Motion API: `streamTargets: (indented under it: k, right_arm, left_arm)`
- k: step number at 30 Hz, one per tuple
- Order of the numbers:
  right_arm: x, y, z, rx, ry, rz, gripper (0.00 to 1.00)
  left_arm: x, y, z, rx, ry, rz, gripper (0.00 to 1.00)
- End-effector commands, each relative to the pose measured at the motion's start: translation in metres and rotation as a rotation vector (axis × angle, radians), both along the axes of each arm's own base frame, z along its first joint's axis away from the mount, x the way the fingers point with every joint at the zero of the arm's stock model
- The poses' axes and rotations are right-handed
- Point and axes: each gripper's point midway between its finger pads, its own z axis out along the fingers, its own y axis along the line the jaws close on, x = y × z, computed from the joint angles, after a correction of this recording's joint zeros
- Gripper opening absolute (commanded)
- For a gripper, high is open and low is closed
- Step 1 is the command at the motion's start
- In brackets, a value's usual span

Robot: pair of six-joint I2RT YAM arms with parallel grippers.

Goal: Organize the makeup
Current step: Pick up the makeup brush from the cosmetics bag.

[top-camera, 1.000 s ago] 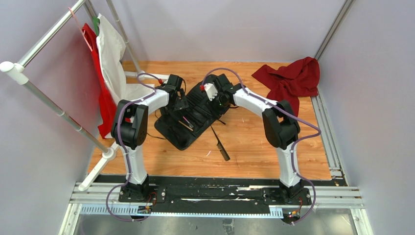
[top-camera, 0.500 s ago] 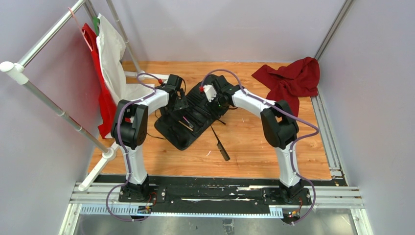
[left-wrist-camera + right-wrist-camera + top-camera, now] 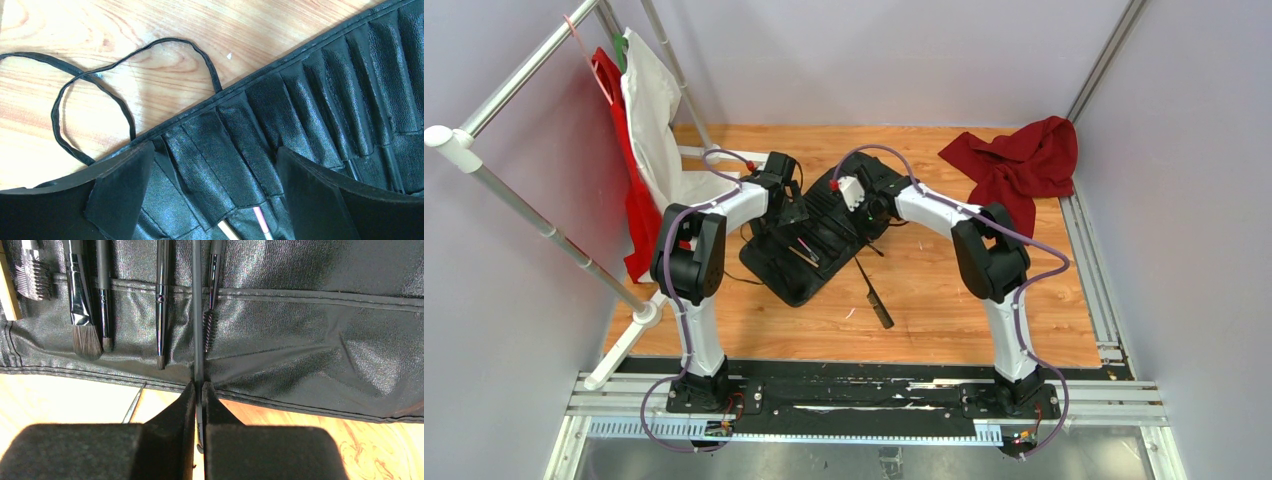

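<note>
The black roll-up case (image 3: 809,240) lies open on the wooden table (image 3: 944,310). My right gripper (image 3: 198,387) is shut on a slim black brush handle (image 3: 198,315) that runs up across the case (image 3: 300,340). Beside that handle, other brushes sit in the slots: a flat brush (image 3: 80,305), a thin liner brush (image 3: 160,300) and a spoolie (image 3: 209,315). My left gripper (image 3: 215,150) stands open over the pleated pockets (image 3: 310,95), nothing between its fingers. A pink handle (image 3: 261,222) and a pale one (image 3: 227,231) poke out of pockets below it. One long black tool (image 3: 874,293) lies loose on the table.
The case's black tie cord (image 3: 100,85) loops over the wood at its edge. A red cloth (image 3: 1019,160) lies at the back right. A clothes rack (image 3: 524,180) with red and white garments stands along the left side.
The right gripper has closed on the slim brush handle; it was open a second ago. The right arm has shifted slightly left. The left arm has stayed put.
</note>
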Motion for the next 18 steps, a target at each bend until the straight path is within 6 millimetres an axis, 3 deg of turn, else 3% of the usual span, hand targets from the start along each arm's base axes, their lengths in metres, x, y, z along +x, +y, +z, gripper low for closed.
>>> streamTargets:
  k: [1,6,11,18]
  right_arm:
    - [-0.006,-0.006,0.006,-0.047,-0.03,-0.018,0.01]
    - [0.007,0.0,0.048,-0.017,-0.094,-0.025,0.01]
    - [0.018,0.008,0.067,-0.066,-0.054,-0.016,0.01]
    - [0.025,-0.002,0.081,-0.235,-0.032,-0.025,0.01]
  left_arm:
    - [0.003,0.006,0.0,0.013,-0.001,0.009,0.98]
    - [0.004,0.005,0.0,0.012,0.0,0.008,0.98]
    - [0.004,0.005,0.0,0.006,0.0,0.009,0.98]
    - [0.005,0.005,0.004,0.003,-0.007,0.007,0.98]
